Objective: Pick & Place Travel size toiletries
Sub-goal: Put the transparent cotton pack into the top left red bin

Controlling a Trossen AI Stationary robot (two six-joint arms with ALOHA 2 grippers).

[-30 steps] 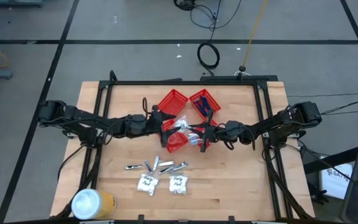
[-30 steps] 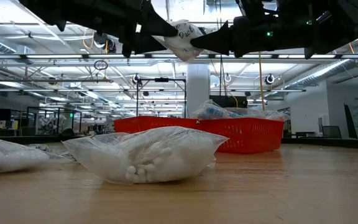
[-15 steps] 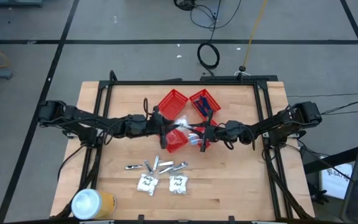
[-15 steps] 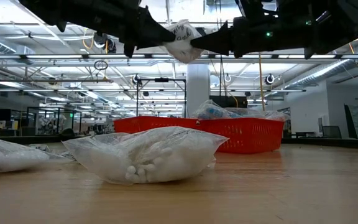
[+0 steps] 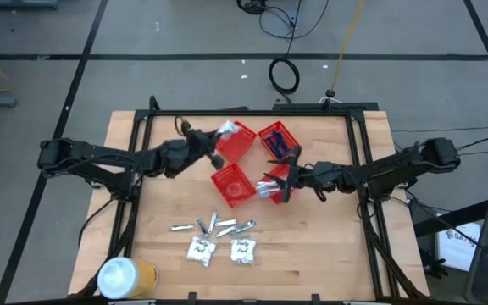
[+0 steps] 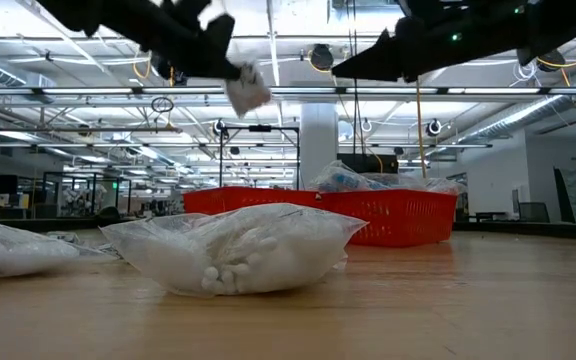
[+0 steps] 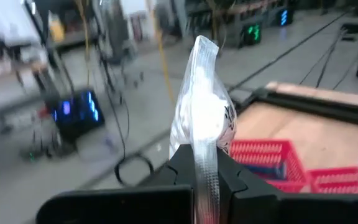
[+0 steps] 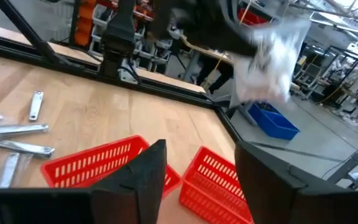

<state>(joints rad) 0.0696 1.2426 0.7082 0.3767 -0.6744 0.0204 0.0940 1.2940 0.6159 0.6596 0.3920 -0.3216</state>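
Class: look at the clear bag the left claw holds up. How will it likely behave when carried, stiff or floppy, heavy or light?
The bag is probably floppy: its thin film creases where the left claw pinches it. Likely light, since one edge pinch keeps it aloft. The white pieces inside may shift.

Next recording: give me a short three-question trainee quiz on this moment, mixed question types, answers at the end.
1. True or false: the left gripper holds a clear bag of white items.
2. How do the jaws of the right gripper stand? A) open and empty B) shut on a bag C) shut on a basket
3. What stands at the table's near left corner in the high view?

Key: 1 true. 2 A. 3 a yellow can with a white lid.
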